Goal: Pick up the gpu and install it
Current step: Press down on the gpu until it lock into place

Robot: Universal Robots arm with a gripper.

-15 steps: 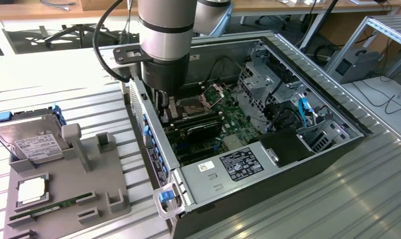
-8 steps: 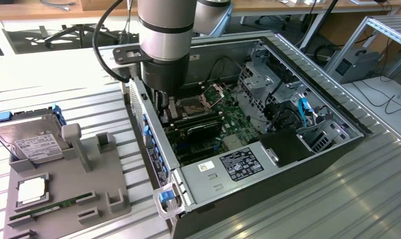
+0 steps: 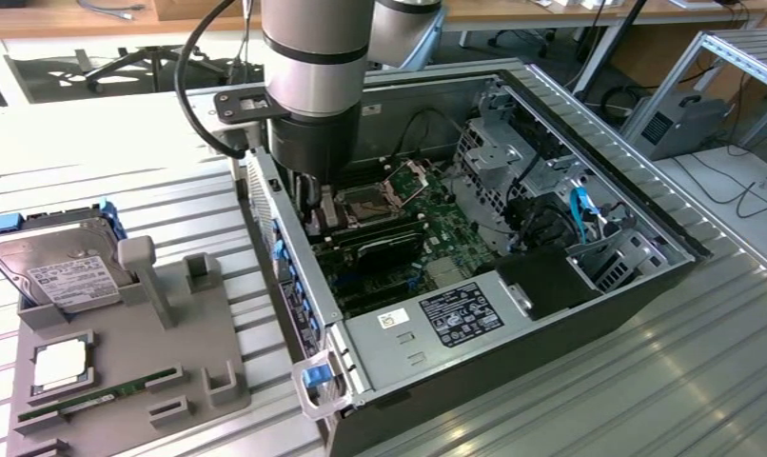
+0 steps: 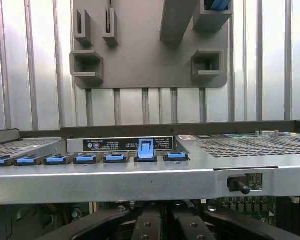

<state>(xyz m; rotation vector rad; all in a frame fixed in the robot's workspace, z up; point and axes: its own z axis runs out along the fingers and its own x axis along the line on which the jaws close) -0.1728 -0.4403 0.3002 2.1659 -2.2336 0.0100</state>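
- Inside the open grey metal computer case: black robot gripper, fingers closed together;
- just beside it: dark flat gpu card, over the green motherboard; grip on it unclear

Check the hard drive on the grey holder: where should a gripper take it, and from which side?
Probably by its two long side edges near the raised far end, coming down from above. The hard drive leans label-up on the grey holder, its low end tucked behind the holder's lip, so only the upper part stands free.
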